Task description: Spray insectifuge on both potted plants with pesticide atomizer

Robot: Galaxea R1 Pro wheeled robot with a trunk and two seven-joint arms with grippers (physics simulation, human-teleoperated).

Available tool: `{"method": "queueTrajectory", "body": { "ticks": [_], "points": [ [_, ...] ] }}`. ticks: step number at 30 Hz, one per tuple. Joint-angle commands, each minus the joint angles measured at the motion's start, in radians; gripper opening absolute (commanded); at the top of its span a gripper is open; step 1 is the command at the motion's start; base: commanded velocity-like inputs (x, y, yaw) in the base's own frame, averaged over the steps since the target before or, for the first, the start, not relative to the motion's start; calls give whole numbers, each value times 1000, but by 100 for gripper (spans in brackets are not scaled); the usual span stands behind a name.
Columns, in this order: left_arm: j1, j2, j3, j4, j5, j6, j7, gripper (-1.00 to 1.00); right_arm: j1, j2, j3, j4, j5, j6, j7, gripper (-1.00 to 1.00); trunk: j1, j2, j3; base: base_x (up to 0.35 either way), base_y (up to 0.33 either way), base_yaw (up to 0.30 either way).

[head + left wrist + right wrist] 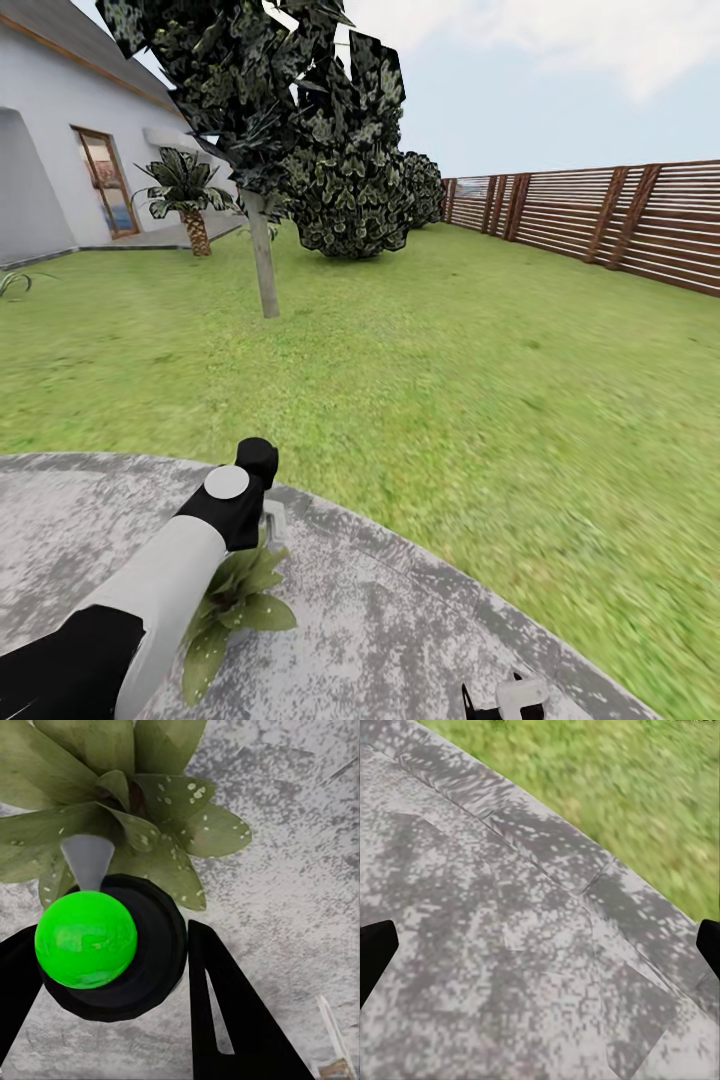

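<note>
Left gripper (112, 967) clamped on pesticide atomizer (120, 960), above round patio (400, 620). Right gripper (540, 945) spread, empty. Nozzle hanging just over potted plant (142, 817); best kept centred, swept slowly across every leaf.

Grey round paved patio (400, 610) beside lawn (450, 380) — one potted plant (235, 600) on it, pot seemingly hidden

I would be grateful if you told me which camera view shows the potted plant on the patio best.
The left wrist view: the potted plant spreads its speckled leaves close up, just beyond the atomizer held between the left gripper's fingers. The head view shows it smaller, partly behind the left arm. The right wrist view shows paving and grass.
</note>
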Motion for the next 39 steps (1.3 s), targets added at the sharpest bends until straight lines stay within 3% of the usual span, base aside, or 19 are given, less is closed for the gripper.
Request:
{"method": "queueTrajectory", "body": {
  "ticks": [1,12,39],
  "points": [
    [0,0,-2,-1,-6,10,-7,-100,-1,0,-7,1,11,-3,-4,100,-4,7,2,0,0,0],
    [1,0,0,3,-6,14,-7,-100,-1,0,-7,1,11,-3,-4,100,-46,84,35,0,0,0],
    [47,4,1,28,-3,23,-7,-100,-1,2,-7,1,11,-3,-4,100,-150,273,78,0,0,0]
  ]
}}
